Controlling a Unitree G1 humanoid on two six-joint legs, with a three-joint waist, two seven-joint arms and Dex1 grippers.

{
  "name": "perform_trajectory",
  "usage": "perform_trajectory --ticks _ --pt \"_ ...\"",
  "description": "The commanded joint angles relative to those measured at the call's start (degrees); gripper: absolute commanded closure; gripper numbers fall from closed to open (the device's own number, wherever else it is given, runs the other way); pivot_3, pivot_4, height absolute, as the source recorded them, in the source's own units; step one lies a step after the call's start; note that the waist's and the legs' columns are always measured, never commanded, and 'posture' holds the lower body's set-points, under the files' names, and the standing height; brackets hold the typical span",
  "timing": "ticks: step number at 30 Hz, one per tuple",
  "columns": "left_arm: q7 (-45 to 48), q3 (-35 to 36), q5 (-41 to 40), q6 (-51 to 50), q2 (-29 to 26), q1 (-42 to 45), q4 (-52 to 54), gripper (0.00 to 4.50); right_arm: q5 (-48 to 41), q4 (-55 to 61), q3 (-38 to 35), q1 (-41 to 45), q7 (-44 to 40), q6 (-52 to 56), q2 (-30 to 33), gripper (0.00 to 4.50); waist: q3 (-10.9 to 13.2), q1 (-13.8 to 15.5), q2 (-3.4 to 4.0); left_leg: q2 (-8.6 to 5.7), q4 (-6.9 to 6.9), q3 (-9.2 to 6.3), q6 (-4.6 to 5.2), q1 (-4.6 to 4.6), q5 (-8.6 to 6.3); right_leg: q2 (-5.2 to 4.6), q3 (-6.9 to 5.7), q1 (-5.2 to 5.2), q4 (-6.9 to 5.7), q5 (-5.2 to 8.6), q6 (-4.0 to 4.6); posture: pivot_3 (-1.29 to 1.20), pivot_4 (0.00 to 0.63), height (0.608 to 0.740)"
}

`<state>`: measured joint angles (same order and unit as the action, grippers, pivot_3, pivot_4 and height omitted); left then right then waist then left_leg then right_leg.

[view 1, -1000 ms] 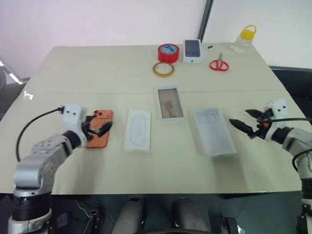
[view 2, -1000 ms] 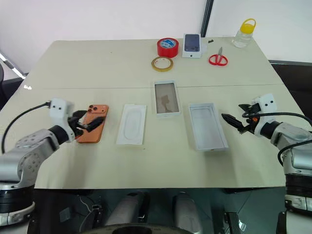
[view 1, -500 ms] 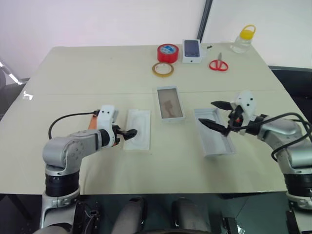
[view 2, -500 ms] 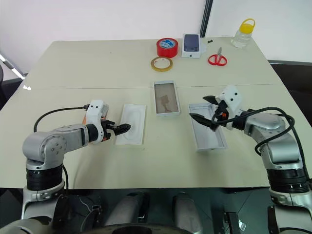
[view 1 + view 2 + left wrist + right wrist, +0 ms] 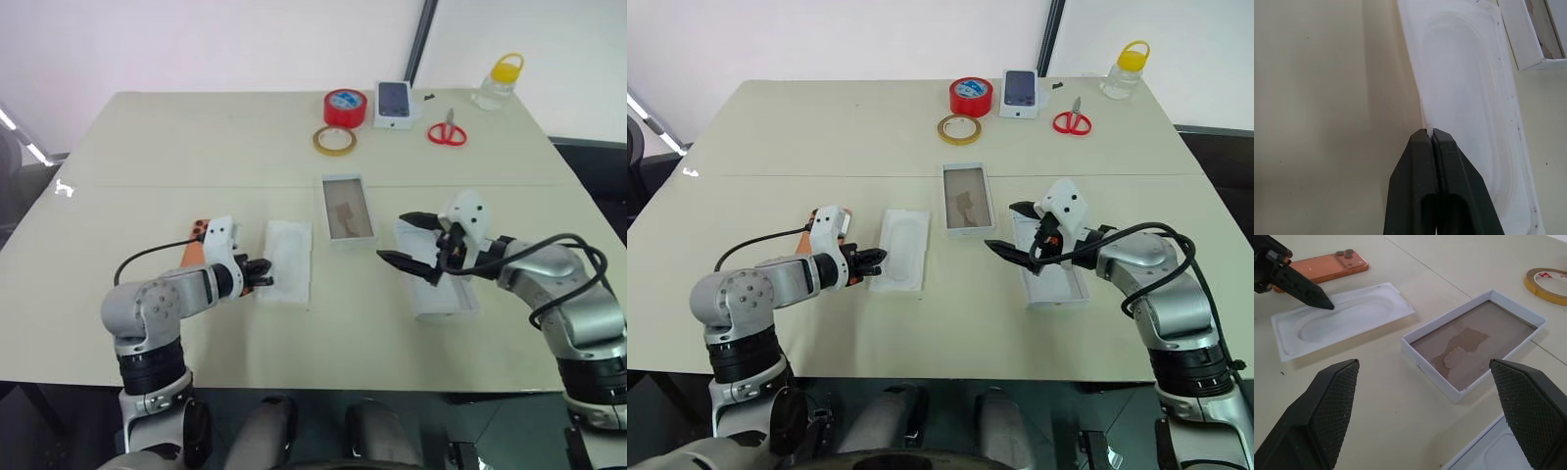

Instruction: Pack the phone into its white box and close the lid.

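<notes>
Insert (image 5: 287, 259) edge is what the left gripper (image 5: 1429, 133) has pinched: its fingers are closed on the thin white rim of that recessed tray, centre-left of the head view. The phone (image 5: 1327, 266) lies just beyond, left of the insert, partly hidden behind the left arm in the head view. The box (image 5: 349, 207) sits open at the frame's centre, its brownish floor bare, and the lid (image 5: 1054, 279) lies hollow side up to its right. The right gripper (image 5: 1014, 232) hangs between box and lid, fingers spread wide, holding nothing.

Judging by this, the step is handling the insert. With so shallow a bite on so thin a rim, it should be lifted slowly and kept level, since a quick swing could flex or slip it.

No brand or writing is legible; the tape rolls and the printed box at the top are too small to read.
</notes>
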<state>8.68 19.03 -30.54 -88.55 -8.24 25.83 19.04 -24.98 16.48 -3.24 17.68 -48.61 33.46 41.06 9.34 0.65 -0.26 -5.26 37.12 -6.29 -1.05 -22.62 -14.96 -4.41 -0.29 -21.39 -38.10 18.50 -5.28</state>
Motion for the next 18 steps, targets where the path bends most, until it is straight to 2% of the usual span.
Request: perform_trajectory --ticks 1,5,11,18 --pt "0.1 1.3 0.3 -0.4 0.0 0.3 -0.1 4.46 -1.1 2.8 -0.7 0.0 0.4 0.1 -0.3 0.00 0.0 0.0 0.00 0.00 0.00 0.00 0.00 0.00 0.00 0.00 0.00 0.00 0.00 0.00 0.00 0.00 0.150 0.740" --pt "-0.7 8.1 -0.5 6.0 1.9 2.5 -0.2 4.46 0.2 4.1 1.3 0.9 0.9 -0.2 -0.4 0.00 0.0 -0.1 -0.06 0.00 0.00 0.00 0.00 -0.01 0.00 0.00 0.00 -0.03 0.00 0.00 0.00 0.00 0.150 0.740" --pt "-2.8 16.9 -2.5 5.1 5.5 6.7 -1.6 4.46 6.0 2.0 9.6 5.2 -0.9 -3.6 -0.3 0.00 0.1 0.0 -0.15 0.01 0.00 0.01 -0.01 -0.03 0.00 0.02 0.00 -0.04 0.00 0.00 -0.01 0.00 0.150 0.740" --pt "-4.2 19.5 -3.1 4.4 6.0 8.7 -3.0 4.46 17.4 -14.2 21.2 16.8 -3.0 -11.3 -4.8 0.00 0.2 -0.3 -0.37 0.02 0.00 0.00 -0.05 -0.04 0.02 0.04 -0.01 -0.08 -0.02 0.00 -0.01 0.00 0.150 0.740"
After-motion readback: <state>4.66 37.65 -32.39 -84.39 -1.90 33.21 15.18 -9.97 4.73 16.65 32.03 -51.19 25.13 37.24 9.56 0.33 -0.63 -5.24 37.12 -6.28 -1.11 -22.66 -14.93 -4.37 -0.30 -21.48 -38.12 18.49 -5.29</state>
